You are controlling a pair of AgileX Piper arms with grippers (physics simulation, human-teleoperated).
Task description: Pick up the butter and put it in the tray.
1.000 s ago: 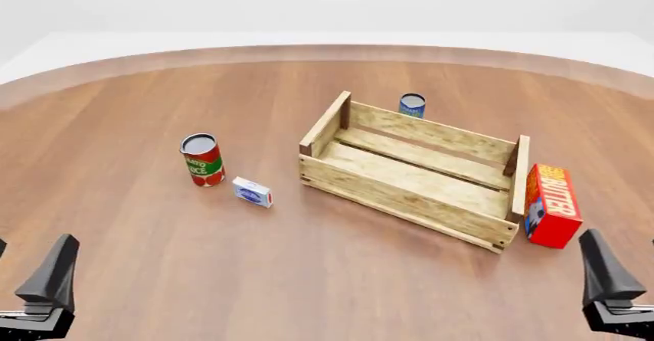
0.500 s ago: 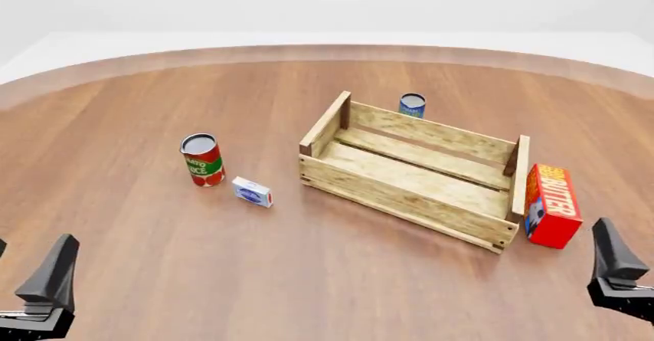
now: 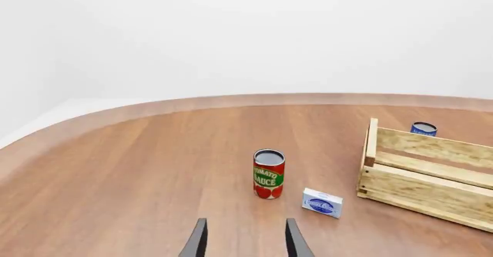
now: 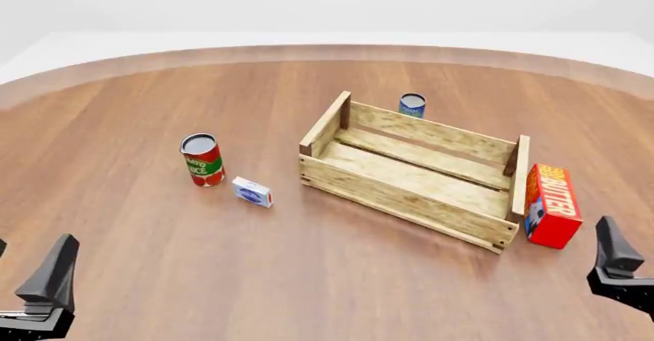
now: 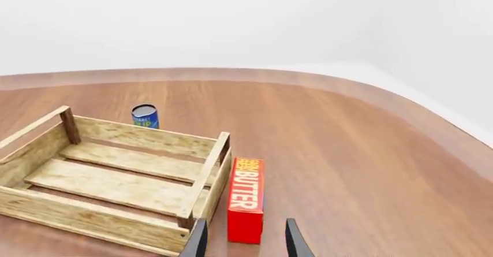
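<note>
The butter [image 4: 552, 205], a red-orange carton with white lettering, lies flat on the table just outside the right end board of the tray [image 4: 409, 203]. The tray is a big wooden slat crate with nothing in it. My right gripper [image 4: 633, 268] hovers open near the front right corner, short of the butter. In the right wrist view the butter [image 5: 246, 199] lies just beyond the open fingers [image 5: 290, 237], beside the tray [image 5: 85, 213]. My left gripper [image 4: 26, 272] is open at the front left, far from both; the left wrist view shows its fingers [image 3: 198, 242] apart and the tray [image 3: 431, 190] off to one side.
A tomato sauce can [image 4: 201, 159] and a small white-and-blue box [image 4: 251, 191] sit left of the tray. A blue can [image 4: 412, 105] stands behind the tray's far wall. The round table's edge curves across the back.
My right gripper has shifted slightly to the right, toward the frame edge. The left gripper and all objects stay put.
</note>
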